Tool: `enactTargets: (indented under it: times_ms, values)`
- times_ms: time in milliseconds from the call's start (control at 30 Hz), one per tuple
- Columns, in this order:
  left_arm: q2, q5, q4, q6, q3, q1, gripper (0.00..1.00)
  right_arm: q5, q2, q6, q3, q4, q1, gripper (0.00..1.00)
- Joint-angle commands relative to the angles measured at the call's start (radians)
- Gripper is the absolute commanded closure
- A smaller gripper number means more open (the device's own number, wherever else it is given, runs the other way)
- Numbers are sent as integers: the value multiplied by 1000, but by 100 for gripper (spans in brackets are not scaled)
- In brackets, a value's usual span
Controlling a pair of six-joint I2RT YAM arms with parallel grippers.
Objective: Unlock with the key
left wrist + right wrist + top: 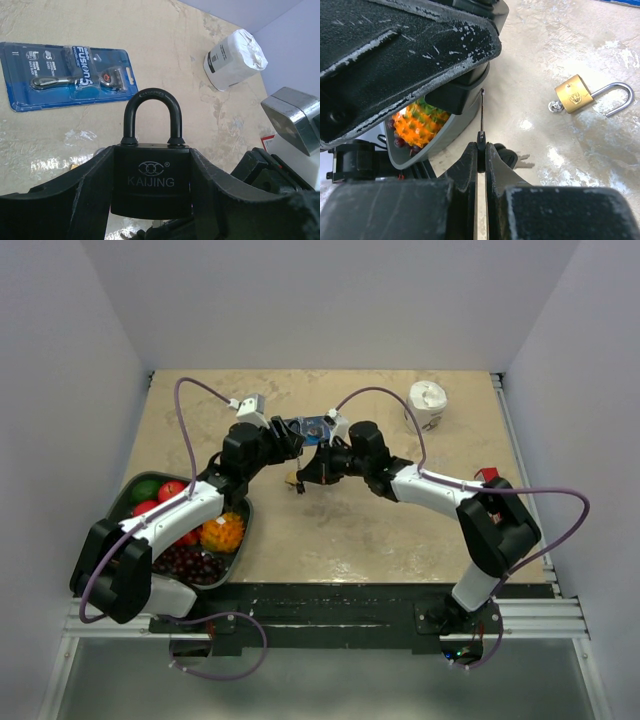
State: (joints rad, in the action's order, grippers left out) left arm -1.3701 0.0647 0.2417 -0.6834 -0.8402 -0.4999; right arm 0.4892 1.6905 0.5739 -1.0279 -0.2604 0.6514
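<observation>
The short silver key with a black plastic head (481,131) stands edge-on at the centre of the right wrist view, its head pinched between the pressed-together fingers of the right end effector (480,149). Its blade, the long axis, runs straight up the frame. The tip sits just beside a dark underside at upper left, which seems to be the black padlock (150,175). The left end effector (151,159) clamps that padlock's body from both sides, shackle seated and pointing to the top of the frame, above the beige bench (165,45). The keyhole is hidden. The right arm probably needs a short push along the blade.
</observation>
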Motion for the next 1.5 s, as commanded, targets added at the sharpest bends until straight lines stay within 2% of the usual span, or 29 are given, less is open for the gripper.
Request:
enactTargets:
  times_ms: [0,200,467,1467]
  values:
    - [39,20,113,24,-37,-3,100,25,-45,6,-37,-33,-2,100]
    - [17,38,99,65,-56,-3,100,52,-66,60,43,-108,2,100]
    - [-6,11,96,74,-69,-3,100,75,-57,76,61,-128,4,100]
    - [-29,-28,108,61,-65,-12,100,43,11,50,-26,-91,-1,100]
